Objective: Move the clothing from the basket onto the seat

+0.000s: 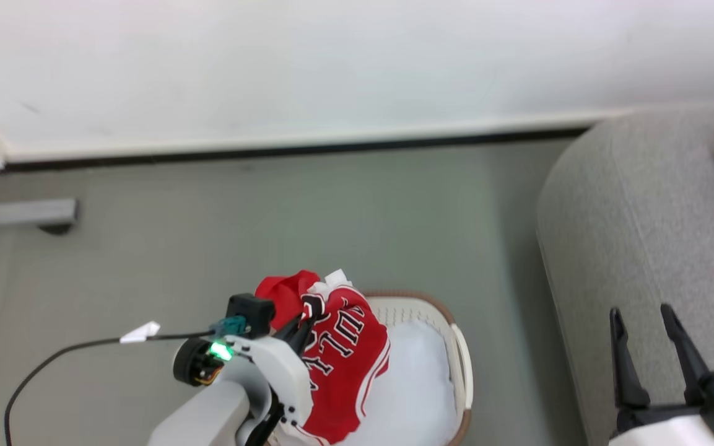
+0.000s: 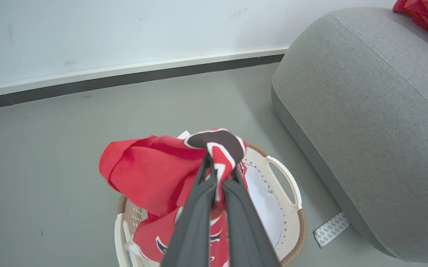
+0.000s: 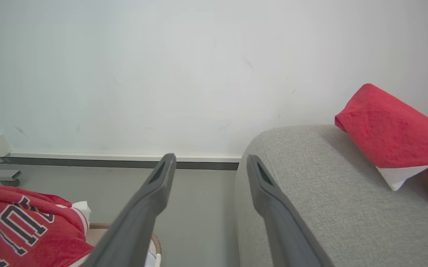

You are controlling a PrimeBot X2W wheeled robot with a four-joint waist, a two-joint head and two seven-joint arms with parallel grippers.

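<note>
Your left gripper [image 2: 219, 167] was clamped on a bunched fold of the jersey [image 2: 150, 178]. The rest hung below the jaws, over the basket [image 2: 291, 193]. The cloth looked light, limp and likely to slip, so gathered folds suited gripping best. Your right gripper [image 3: 210, 163] stood with jaws apart, empty.

Red jersey [image 1: 344, 353] bunched, hanging over cream basket [image 1: 461, 362]; grey sofa [image 1: 635, 235] beside, second red garment [image 3: 388, 129] atop.

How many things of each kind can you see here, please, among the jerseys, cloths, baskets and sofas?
Red jerseys: 2, the held jersey pinched in the left gripper over the basket, the other jersey lying on the sofa
Pale cloth: 1, inside the basket
Basket: 1
Sofa: 1
Total: 5
</note>
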